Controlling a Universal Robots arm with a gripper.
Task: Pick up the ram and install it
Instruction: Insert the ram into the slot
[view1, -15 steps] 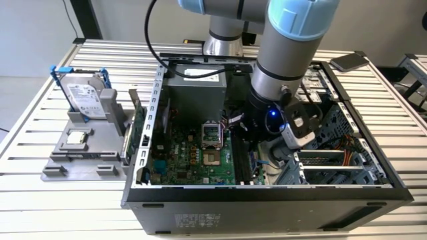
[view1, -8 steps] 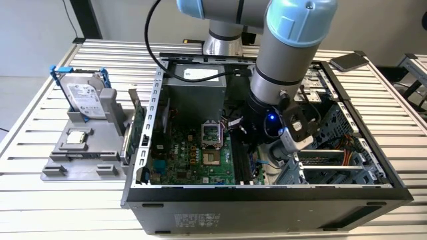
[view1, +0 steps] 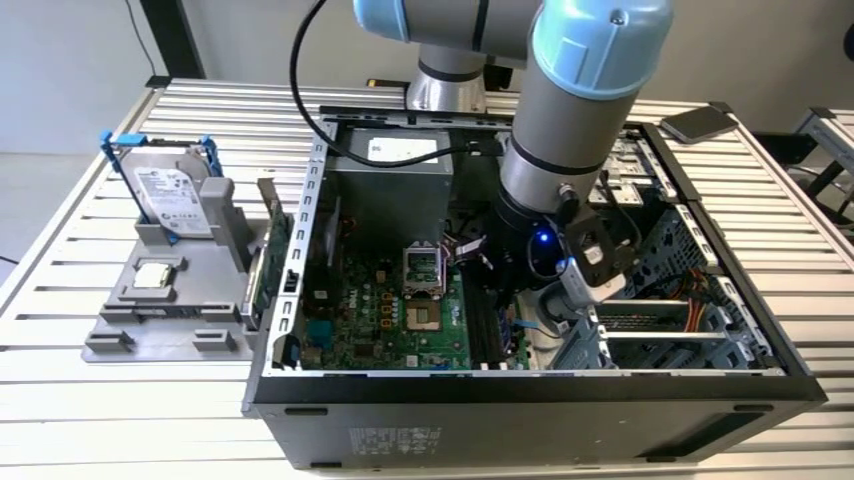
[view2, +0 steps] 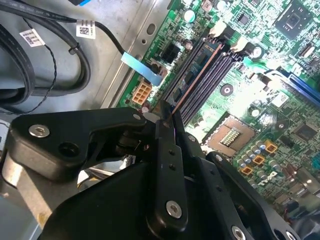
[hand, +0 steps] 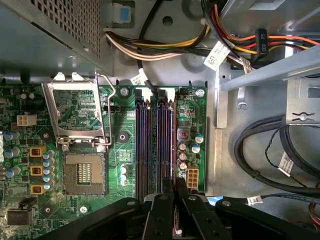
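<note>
One open computer case (view1: 534, 385) sits on the bench (view1: 80, 400), with one green board (hand: 120, 150), four long black slots (hand: 155, 145), one hard drive (view1: 167, 195) and one arm (view1: 574, 110).

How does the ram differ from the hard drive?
The ram is a thin stick gripped edge-on in the pincer over the motherboard slots, inside the case. The hard drive is a broad silver block standing free in a grey stand outside it. Both stand upright.

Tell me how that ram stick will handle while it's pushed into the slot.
The ram looks thin and flat, so likely light and fairly stiff, yet apt to flex or crack if pushed crooked. It stands on edge over the slots, held by the gripper at one end, so it may tilt.
</note>
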